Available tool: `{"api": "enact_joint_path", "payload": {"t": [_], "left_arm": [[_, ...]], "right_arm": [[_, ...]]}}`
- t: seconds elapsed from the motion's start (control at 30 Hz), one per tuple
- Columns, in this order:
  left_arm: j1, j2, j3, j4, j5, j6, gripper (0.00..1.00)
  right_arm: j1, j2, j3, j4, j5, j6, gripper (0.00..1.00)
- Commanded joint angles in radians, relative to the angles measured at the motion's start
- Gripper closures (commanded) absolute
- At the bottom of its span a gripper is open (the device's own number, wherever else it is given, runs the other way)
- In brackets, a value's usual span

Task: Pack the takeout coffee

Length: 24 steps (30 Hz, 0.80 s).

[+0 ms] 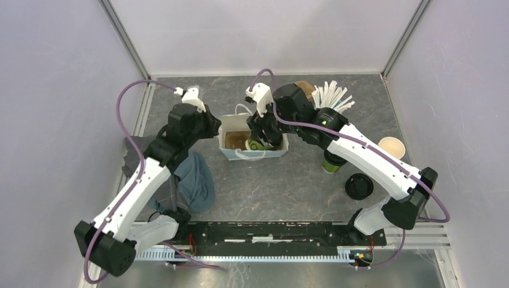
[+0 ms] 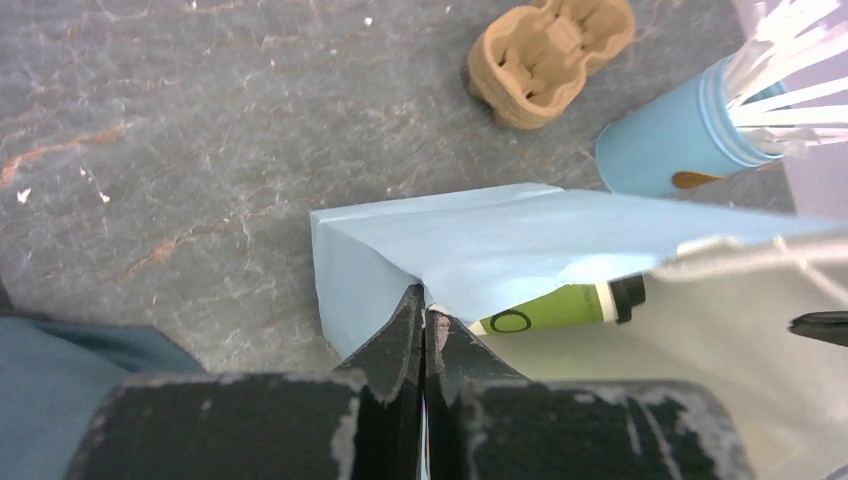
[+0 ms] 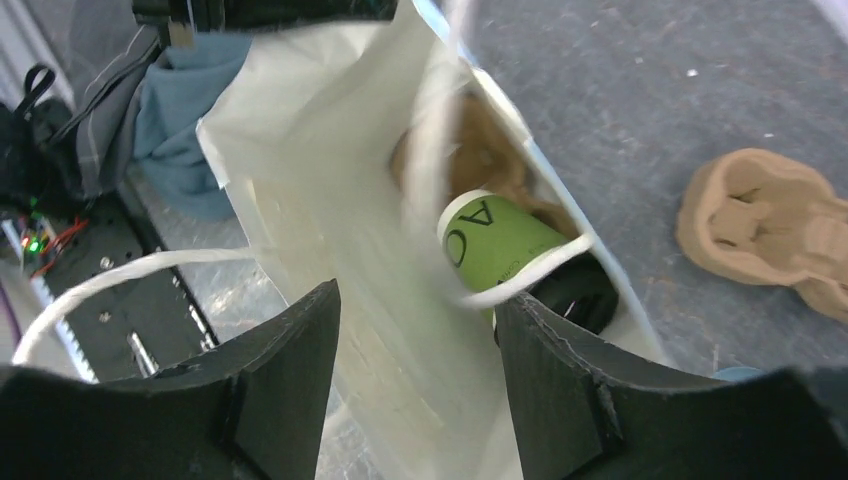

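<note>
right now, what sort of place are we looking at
Probably a robot test cell staged as a takeout counter: plain walls enclose a grey table, two arms are bolted to its near rail, and a blue bag and stick cup sit out.

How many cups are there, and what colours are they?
Green cups: 2, the lidded green cup lying in the blue bag and another green cup standing outside it
Light-blue cup holding white sticks: 1
Cream-looking cup, seen from above, outside colour hidden: 1
Total: 4 cups
</note>
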Motion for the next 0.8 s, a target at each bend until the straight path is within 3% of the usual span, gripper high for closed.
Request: {"api": "enact_joint_path", "payload": {"t": [0.0, 0.27, 0.37, 0.57, 0.7, 0.77], "left_arm": [[0.001, -0.131, -0.189, 0.422, 0.033, 0.097, 0.98], [0.001, -0.241, -0.391, 0.564, 0.057, 0.145, 0.98], [0.001, -0.254, -0.405, 0.549, 0.077, 0.130, 0.98], [0.001, -0.305, -0.439, 0.527, 0.072, 0.108, 0.98], [0.000, -0.298, -0.415, 0.495, 0.077, 0.096, 0.98], [0.001, -0.293, -0.406, 0.484, 0.077, 0.089, 0.98]], "right_arm": [[0.002, -0.064, -0.076, 0.087, -0.124, -0.072, 0.37], [0.064, -0.106, -0.250, 0.174, -0.049, -0.165, 0.41], [0.126, -0.108, -0.268, 0.193, 0.029, -0.188, 0.42], [0.194, -0.073, -0.227, 0.153, 0.372, -0.131, 0.49], [0.194, -0.084, -0.283, 0.173, 0.435, -0.145, 0.50], [0.194, -0.124, -0.344, 0.229, 0.394, -0.190, 0.47]]}}
